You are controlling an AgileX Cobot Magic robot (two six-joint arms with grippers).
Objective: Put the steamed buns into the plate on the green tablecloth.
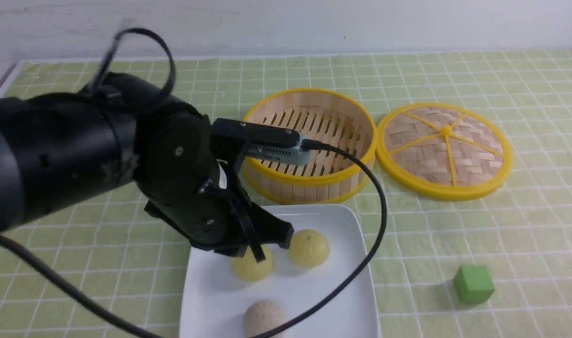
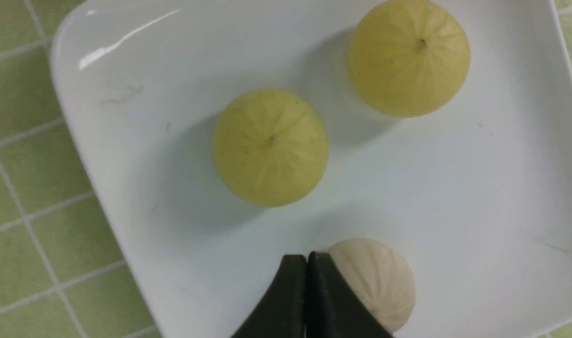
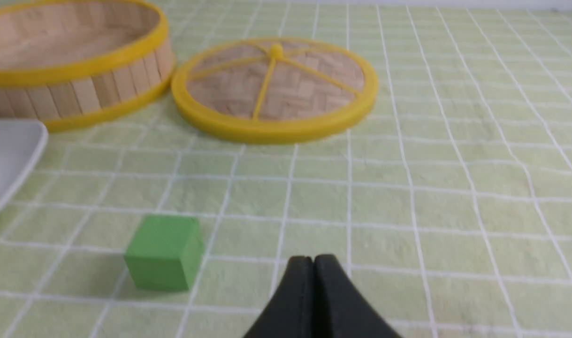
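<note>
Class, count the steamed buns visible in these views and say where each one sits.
3, all on the white plate: left yellow bun and right yellow bun nearer the steamer basket, greyish-white bun nearest the robot. The left arm hides part of the basket's floor.

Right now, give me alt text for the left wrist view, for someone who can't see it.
Three steamed buns sit apart on a glossy white plate: two pale yellow, one greyish-white bun partly hidden behind the shut left gripper. The green tablecloth shows at the plate's edges.
</note>
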